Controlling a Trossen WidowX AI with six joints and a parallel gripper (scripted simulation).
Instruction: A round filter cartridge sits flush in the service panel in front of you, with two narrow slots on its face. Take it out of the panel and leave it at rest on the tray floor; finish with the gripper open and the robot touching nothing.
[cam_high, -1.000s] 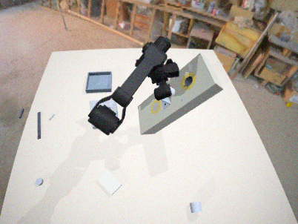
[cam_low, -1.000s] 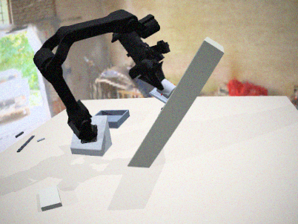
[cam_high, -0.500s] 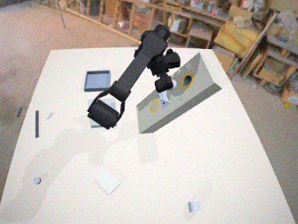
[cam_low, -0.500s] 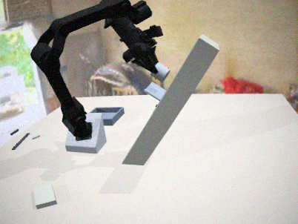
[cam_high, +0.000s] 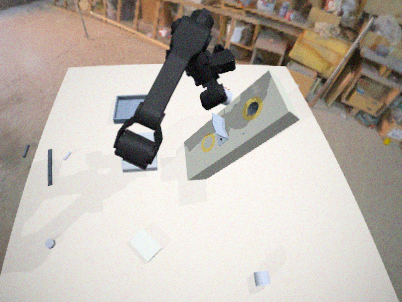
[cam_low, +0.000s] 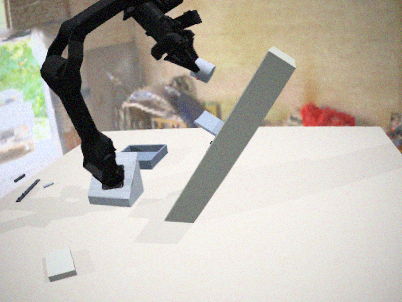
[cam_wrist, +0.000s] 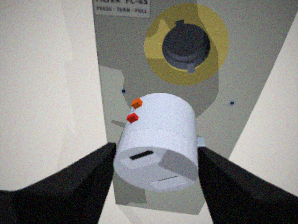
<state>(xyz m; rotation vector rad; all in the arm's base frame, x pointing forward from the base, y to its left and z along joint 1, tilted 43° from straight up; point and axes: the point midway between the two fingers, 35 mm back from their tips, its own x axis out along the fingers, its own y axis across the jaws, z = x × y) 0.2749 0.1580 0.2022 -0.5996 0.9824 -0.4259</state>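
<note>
Between the half-open gripper's (cam_high: 220, 101) (cam_low: 196, 70) (cam_wrist: 157, 150) fingers, a white cartridge (cam_low: 205, 71) (cam_wrist: 159, 137) is gripped, apart from the panel's (cam_high: 240, 131) (cam_low: 237, 135) (cam_wrist: 165, 82) edges.

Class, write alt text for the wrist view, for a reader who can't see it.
A white cylinder with two slots on its near face is held between two black gripper fingers, in front of a grey panel. Above it in the picture, a yellow ring surrounds a dark round hole. One red and one orange mark sit on the cylinder's side.
</note>
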